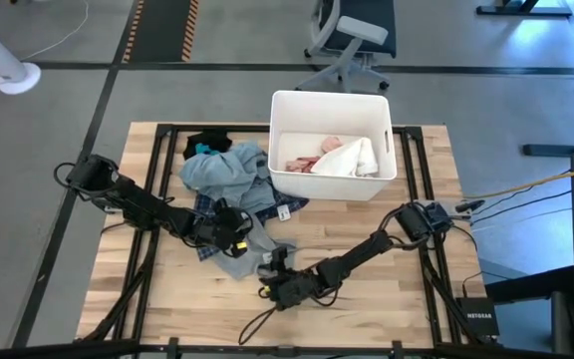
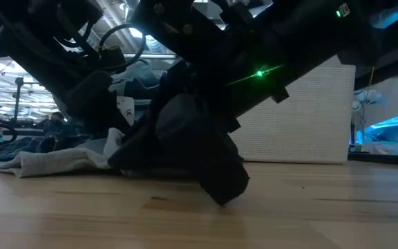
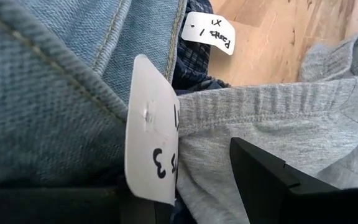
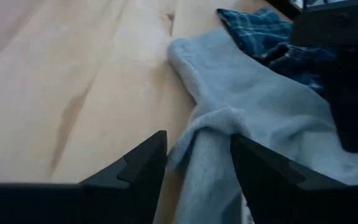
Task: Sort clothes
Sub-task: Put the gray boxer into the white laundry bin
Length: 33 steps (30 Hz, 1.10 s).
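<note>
Right end effector [image 4: 194, 165] low on the tabletop [image 1: 387, 299], fingers parted around a bunched edge of the grey garment [image 4: 253, 118], not clamped yet. Left end effector [image 1: 229, 231] is buried in the pile, fingers apart with grey cloth and a white tag [image 3: 154, 130] between them. Behind, the plaid [image 4: 260, 31], denim [image 1: 222, 170], then the bin [image 1: 282, 110] holding pink and white pieces.

Dark arm [image 2: 254, 48] fills upper frame, green light lit on it. Black gripper [image 2: 216, 180] angled down, tip touching wooden table [image 2: 289, 214]. Grey-white garment [image 2: 61, 160] lies flat on table beside it; dark blue cloth [image 2: 19, 145] behind. White tag [image 2: 126, 109] hangs above pile. White bin [image 2: 302, 117] stands behind arm.
</note>
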Each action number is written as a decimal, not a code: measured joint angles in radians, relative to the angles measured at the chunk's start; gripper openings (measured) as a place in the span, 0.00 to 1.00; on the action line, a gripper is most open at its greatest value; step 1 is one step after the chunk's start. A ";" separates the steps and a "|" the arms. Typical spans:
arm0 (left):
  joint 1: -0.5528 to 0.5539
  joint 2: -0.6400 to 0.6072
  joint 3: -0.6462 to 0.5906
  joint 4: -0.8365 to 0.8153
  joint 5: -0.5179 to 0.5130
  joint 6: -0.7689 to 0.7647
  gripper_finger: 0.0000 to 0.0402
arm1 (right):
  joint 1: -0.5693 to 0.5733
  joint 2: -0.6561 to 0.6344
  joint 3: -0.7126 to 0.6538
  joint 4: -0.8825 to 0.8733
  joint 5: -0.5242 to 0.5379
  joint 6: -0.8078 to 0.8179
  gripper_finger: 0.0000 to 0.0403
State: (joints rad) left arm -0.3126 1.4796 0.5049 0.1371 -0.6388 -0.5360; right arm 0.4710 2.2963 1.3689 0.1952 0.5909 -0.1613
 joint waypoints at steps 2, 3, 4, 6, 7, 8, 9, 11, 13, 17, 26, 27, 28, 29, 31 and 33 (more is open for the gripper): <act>0.000 0.000 0.000 0.000 0.000 0.009 0.35 | 0.000 0.001 0.000 -0.004 0.005 -0.004 0.43; 0.000 0.000 0.000 0.000 0.000 0.013 0.35 | 0.000 0.001 0.000 -0.005 0.007 -0.005 0.40; 0.000 0.000 0.000 0.000 0.000 0.013 0.35 | 0.000 0.001 0.000 -0.007 0.008 -0.006 0.36; 0.000 0.000 0.000 0.000 0.000 0.013 0.35 | 0.000 0.002 0.009 -0.030 0.010 -0.010 0.28; 0.000 0.000 0.000 0.000 0.000 0.013 0.35 | 0.000 0.002 0.018 -0.049 0.013 -0.017 0.23; 0.000 0.000 0.000 0.000 0.000 0.014 0.35 | 0.000 0.003 0.030 -0.074 0.021 -0.024 0.19; 0.000 0.000 0.000 0.000 0.000 0.013 0.35 | 0.000 0.003 0.042 -0.101 0.028 -0.028 0.14; -0.002 0.000 0.000 -0.002 0.000 0.013 0.35 | 0.000 0.003 0.069 -0.152 0.030 -0.033 0.06; -0.002 0.000 0.000 -0.010 0.000 0.013 0.35 | 0.000 0.005 0.093 -0.190 0.028 -0.039 0.03; -0.002 0.000 0.000 -0.041 0.000 -0.002 0.35 | 0.004 0.001 0.155 -0.297 -0.083 -0.043 0.07; -0.002 0.001 0.000 -0.049 0.004 -0.013 0.35 | 0.012 -0.063 0.399 -0.727 -0.365 0.001 0.02; -0.002 0.001 0.000 -0.048 0.004 -0.013 0.35 | 0.009 -0.061 0.422 -0.765 -0.394 0.003 0.03; -0.002 0.001 0.000 -0.049 0.004 -0.014 0.35 | 0.003 -0.060 0.442 -0.794 -0.420 0.003 0.04; -0.002 0.001 0.000 -0.049 0.004 -0.014 0.35 | -0.002 -0.060 0.455 -0.815 -0.448 0.003 0.06; -0.002 0.001 0.000 -0.050 0.004 -0.014 0.35 | -0.005 -0.064 0.465 -0.830 -0.490 0.020 0.08; -0.002 0.001 0.000 -0.050 0.003 -0.014 0.35 | -0.012 -0.063 0.458 -0.857 -0.516 0.036 0.09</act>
State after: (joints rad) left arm -0.3149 1.4803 0.5045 0.0875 -0.6353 -0.5499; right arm 0.4592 2.2328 1.8273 -0.6618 0.0750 -0.1257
